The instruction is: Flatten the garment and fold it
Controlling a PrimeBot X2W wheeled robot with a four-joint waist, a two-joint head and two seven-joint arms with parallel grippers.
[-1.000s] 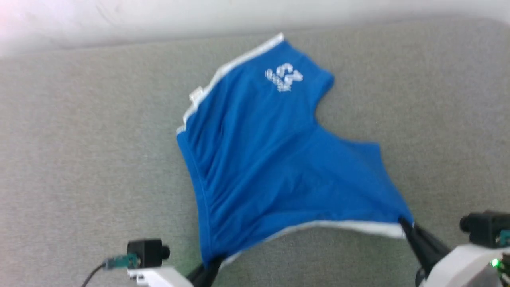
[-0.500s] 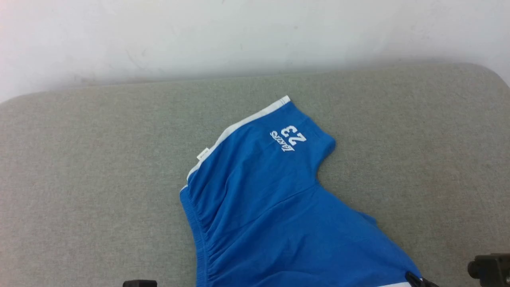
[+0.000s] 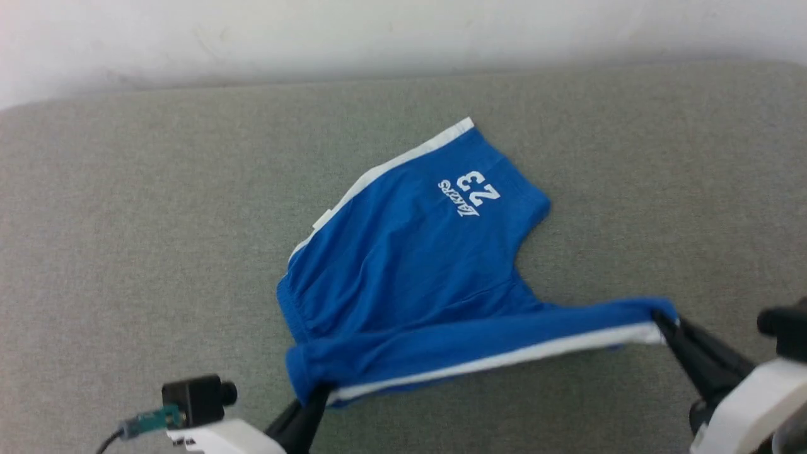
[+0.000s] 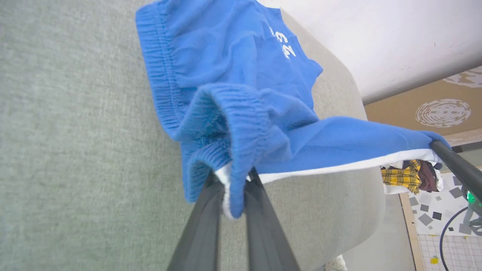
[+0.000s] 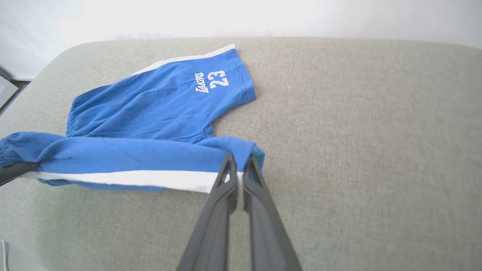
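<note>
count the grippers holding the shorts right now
2. The left gripper clamps the waistband end of the shorts, at the head view's lower left. The right gripper clamps the leg-hem end, at its lower right.

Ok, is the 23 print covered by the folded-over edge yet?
No, the white 23 print lies bare on the far leg of the shorts, and the lifted striped edge stops short of it.

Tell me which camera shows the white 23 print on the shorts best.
The right wrist view: the print lies on its side, sharp and fully readable on the shorts. The head view shows it tilted but legible; the left wrist view shows it small, foreshortened and unreadable.
</note>
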